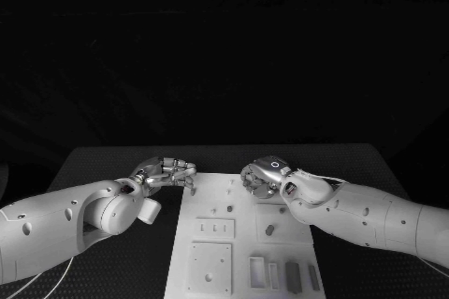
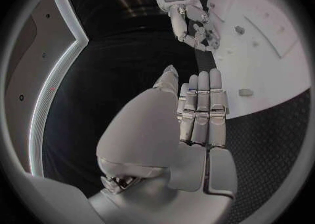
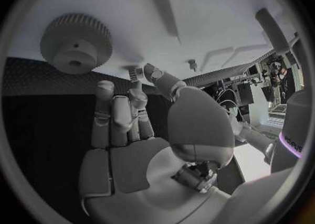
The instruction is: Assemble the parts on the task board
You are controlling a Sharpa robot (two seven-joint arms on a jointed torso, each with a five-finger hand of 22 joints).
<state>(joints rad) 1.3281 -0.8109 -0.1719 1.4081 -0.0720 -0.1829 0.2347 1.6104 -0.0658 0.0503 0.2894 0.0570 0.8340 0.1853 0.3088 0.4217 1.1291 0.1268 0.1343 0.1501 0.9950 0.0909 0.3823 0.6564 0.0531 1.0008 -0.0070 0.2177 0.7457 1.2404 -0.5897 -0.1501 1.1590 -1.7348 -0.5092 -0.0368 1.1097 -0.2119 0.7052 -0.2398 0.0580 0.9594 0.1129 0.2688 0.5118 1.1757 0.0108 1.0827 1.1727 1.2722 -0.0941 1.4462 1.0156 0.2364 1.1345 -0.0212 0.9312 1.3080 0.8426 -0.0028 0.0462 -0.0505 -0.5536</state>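
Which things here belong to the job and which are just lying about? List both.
Belong to the job:
white board
gear
small pieces standing in the board
left robot hand
right robot hand

Just lying about:
black table

No readable text, label, number or sign on anything except the lettering beside a lit ring on the robot

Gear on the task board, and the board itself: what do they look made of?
Gear: seemingly moulded or printed plastic with a matte finish; its teeth and hub show no metallic glint. Task board: probably plastic too, white and matte, with an even tone and shallow raised and recessed features. Neither can be confirmed by look alone.
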